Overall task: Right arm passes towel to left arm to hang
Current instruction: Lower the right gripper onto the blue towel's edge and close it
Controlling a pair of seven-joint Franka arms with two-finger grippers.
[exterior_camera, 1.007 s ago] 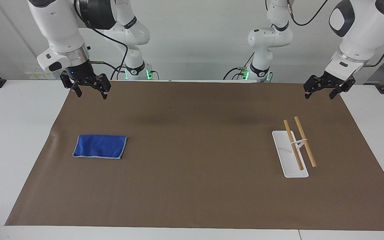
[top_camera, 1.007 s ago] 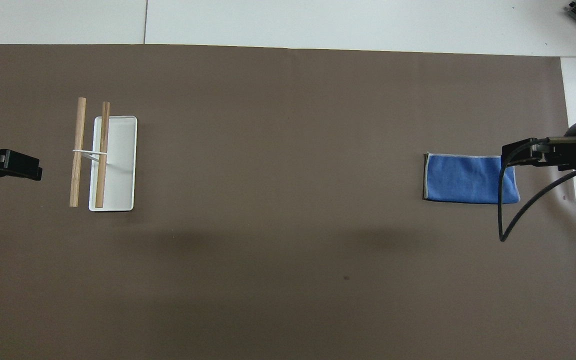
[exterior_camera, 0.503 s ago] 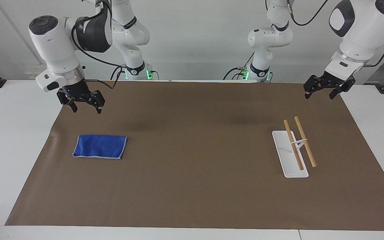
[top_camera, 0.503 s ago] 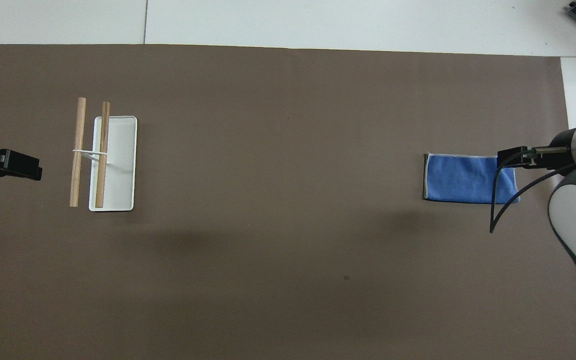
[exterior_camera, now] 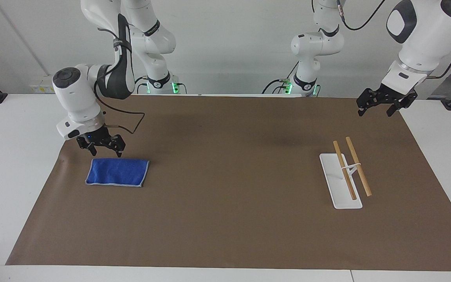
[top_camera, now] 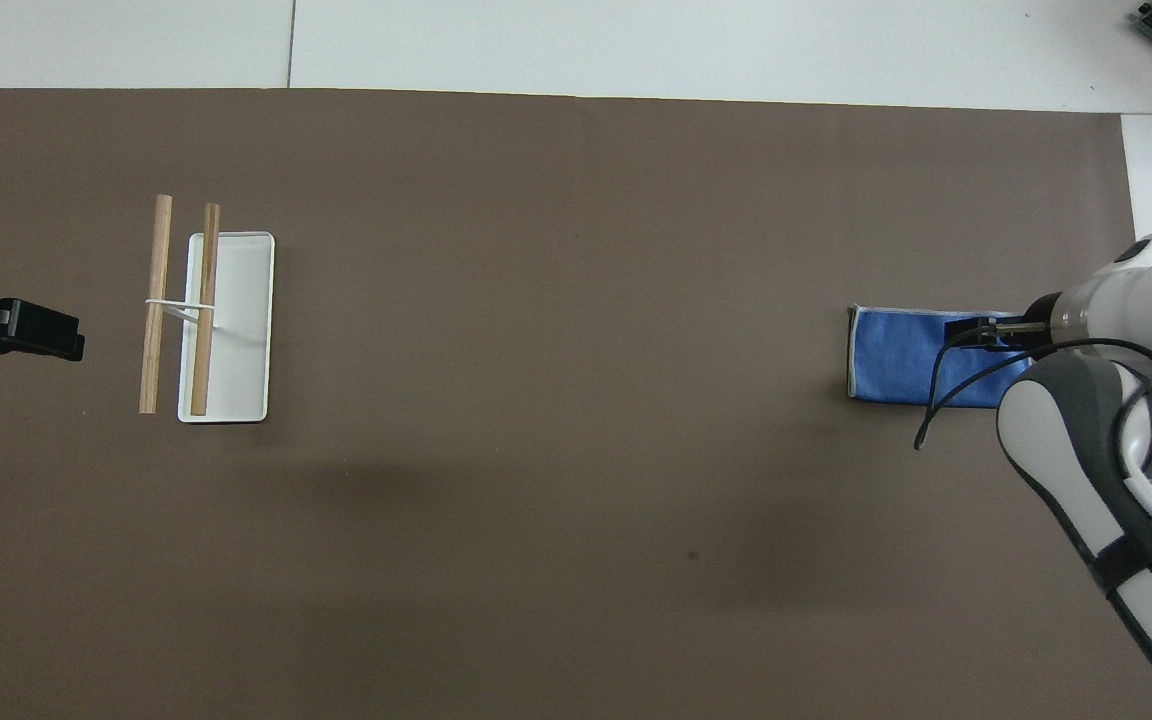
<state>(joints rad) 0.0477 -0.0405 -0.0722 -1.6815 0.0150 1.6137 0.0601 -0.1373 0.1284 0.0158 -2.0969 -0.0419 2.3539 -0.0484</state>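
The blue towel (exterior_camera: 117, 172) (top_camera: 901, 355) lies flat on the brown mat toward the right arm's end of the table. My right gripper (exterior_camera: 102, 150), with its small blue light, hangs open over the towel's edge nearer the robots. Its fingertips (exterior_camera: 120, 152) are well above the cloth without visibly touching it. In the overhead view the right arm's wrist covers the towel's end. My left gripper (exterior_camera: 380, 109) waits open in the air over the mat's corner at the left arm's end, holding nothing.
A rack with a white base (exterior_camera: 337, 184) (top_camera: 241, 330) and two wooden bars (exterior_camera: 352, 166) (top_camera: 181, 305) stands toward the left arm's end. A brown mat (exterior_camera: 229, 176) covers most of the white table. A thin black cable (exterior_camera: 131, 123) loops from the right wrist.
The right arm has swung down from high over the mat's edge to well above the towel. The left arm, the towel and the rack have not moved.
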